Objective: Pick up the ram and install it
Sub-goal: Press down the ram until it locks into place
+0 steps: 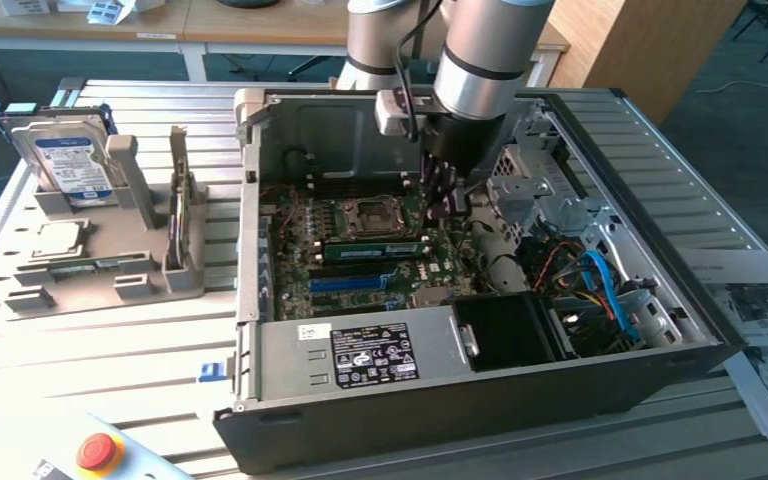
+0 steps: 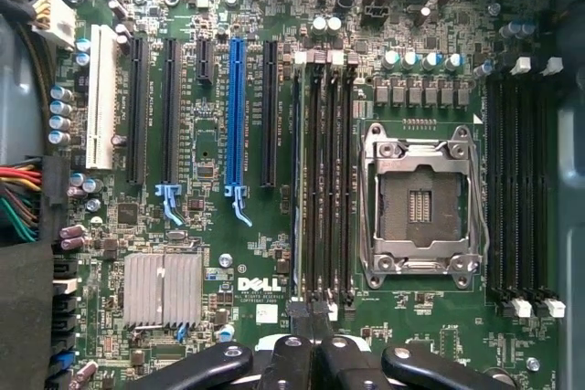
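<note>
We see our gripper (image 2: 309,317) with fingers pressed together, empty, above the motherboard's (image 2: 210,226) memory slots (image 2: 322,180). Just beyond the fingertips stands the ram (image 1: 372,248), seated upright beside the processor socket (image 2: 422,200).

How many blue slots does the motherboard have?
1. The blue slot stands between black slots on the motherboard. Board edges are hidden, so more may exist.

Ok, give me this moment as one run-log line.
gripper: shut, inside the PC case, low over the memory slots | ram: standing in a slot beside the empty CPU socket | contact: cannot tell
</note>
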Motion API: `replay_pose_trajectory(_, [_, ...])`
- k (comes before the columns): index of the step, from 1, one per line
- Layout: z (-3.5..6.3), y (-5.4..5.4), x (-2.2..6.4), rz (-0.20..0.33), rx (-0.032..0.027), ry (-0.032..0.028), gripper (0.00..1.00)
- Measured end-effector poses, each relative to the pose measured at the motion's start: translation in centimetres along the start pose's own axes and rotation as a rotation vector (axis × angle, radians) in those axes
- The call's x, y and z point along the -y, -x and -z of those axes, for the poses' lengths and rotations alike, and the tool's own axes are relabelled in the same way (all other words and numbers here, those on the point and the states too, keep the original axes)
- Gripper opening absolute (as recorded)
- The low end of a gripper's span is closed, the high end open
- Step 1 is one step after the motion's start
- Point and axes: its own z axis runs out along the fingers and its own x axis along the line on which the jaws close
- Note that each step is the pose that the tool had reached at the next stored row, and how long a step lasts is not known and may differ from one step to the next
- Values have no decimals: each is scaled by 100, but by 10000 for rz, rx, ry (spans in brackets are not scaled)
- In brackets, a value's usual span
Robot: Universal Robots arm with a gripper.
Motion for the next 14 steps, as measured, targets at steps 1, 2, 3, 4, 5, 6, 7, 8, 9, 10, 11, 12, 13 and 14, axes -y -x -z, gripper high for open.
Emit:
replay_pose_trajectory(1, [-1, 0, 0, 1, 2, 0, 10])
replay_pose_trajectory(2, [-1, 0, 0, -1, 2, 0, 10])
replay_pose_trajectory(3, [-1, 0, 0, 0, 2, 0, 10])
replay_pose_trajectory(4, [0, 0, 0, 0, 1, 1, 10])
replay_pose_trajectory(5, [0, 0, 0, 0, 0, 1, 10])
replay_pose_trajectory(6, [0, 0, 0, 0, 0, 0, 10])
replay_pose_trajectory(7, [0, 0, 0, 0, 0, 1, 10])
replay_pose_trajectory(8, [0, 0, 0, 0, 0, 1, 10])
replay_pose_trajectory(9, [0, 0, -2, 0, 0, 1, 10])
replay_pose_trajectory(10, [0, 0, -6, 1, 0, 1, 10])
replay_pose_trajectory(11, [0, -1, -15, 1, -1, 1, 10])
replay_pose_trajectory(12, [-1, -1, -32, 0, -2, 1, 10])
replay_pose_trajectory(13, [-1, -1, -51, 0, -3, 1, 10])
replay_pose_trajectory(14, [-2, -1, -69, 0, -2, 2, 10])
